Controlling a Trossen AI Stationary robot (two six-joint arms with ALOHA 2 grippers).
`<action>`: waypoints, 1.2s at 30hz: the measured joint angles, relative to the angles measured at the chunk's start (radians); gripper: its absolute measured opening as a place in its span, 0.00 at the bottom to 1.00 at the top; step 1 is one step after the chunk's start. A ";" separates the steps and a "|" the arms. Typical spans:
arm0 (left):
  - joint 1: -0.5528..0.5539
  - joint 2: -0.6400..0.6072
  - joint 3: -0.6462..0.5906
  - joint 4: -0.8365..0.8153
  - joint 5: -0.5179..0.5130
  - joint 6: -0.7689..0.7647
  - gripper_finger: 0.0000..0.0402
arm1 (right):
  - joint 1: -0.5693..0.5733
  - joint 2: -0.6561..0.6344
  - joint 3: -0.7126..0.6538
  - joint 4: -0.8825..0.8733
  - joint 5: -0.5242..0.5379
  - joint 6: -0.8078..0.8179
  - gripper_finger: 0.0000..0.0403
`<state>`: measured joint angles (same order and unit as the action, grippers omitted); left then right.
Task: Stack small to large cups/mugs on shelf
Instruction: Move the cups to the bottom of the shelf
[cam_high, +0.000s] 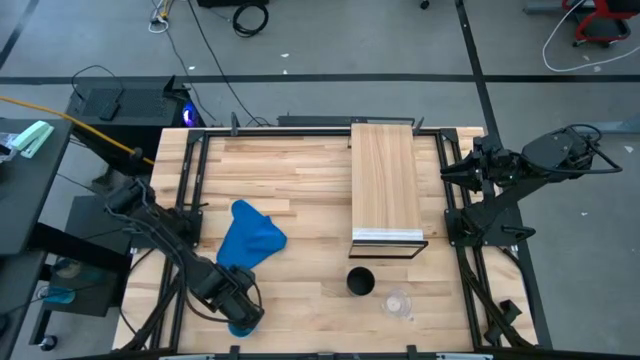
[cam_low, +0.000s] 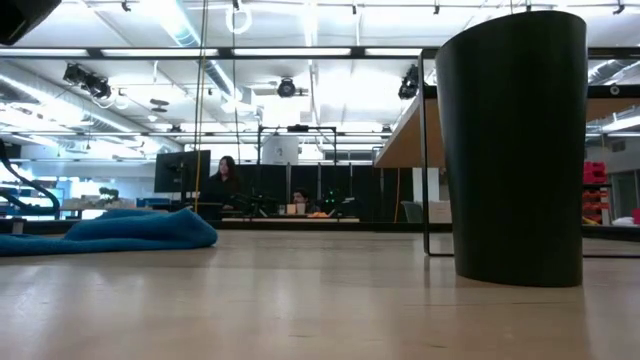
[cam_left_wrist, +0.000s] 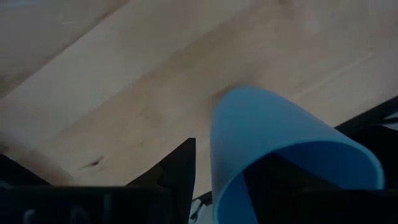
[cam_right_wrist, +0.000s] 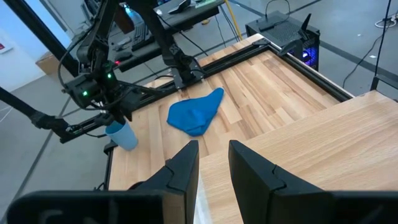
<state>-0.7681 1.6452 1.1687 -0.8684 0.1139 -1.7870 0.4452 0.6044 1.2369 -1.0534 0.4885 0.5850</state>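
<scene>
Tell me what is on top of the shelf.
Nothing is on the shelf; its wood top is bare. The black cup and clear cup stand on the table, and the left claw is closing on the light-blue cup.

No readable text is showing

Nothing legible is appearing on any surface in any view: no label, brand, number or sign is standing out clearly enough to read, on the table or in the room beyond it.
</scene>
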 joint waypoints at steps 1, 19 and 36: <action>0.000 0.002 0.000 0.000 0.001 0.000 0.32 | 0.000 0.000 0.000 0.000 0.000 0.000 0.24; 0.052 -0.018 0.110 0.021 0.013 0.075 0.05 | 0.000 0.000 0.000 0.000 0.000 0.011 0.24; 0.278 -0.011 0.726 -0.068 -0.228 0.615 0.03 | 0.000 0.000 0.000 0.000 0.000 0.014 0.24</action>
<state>-0.4900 1.6339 1.8947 -0.9368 -0.1140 -1.1723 0.4454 0.6044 1.2369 -1.0531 0.4889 0.5995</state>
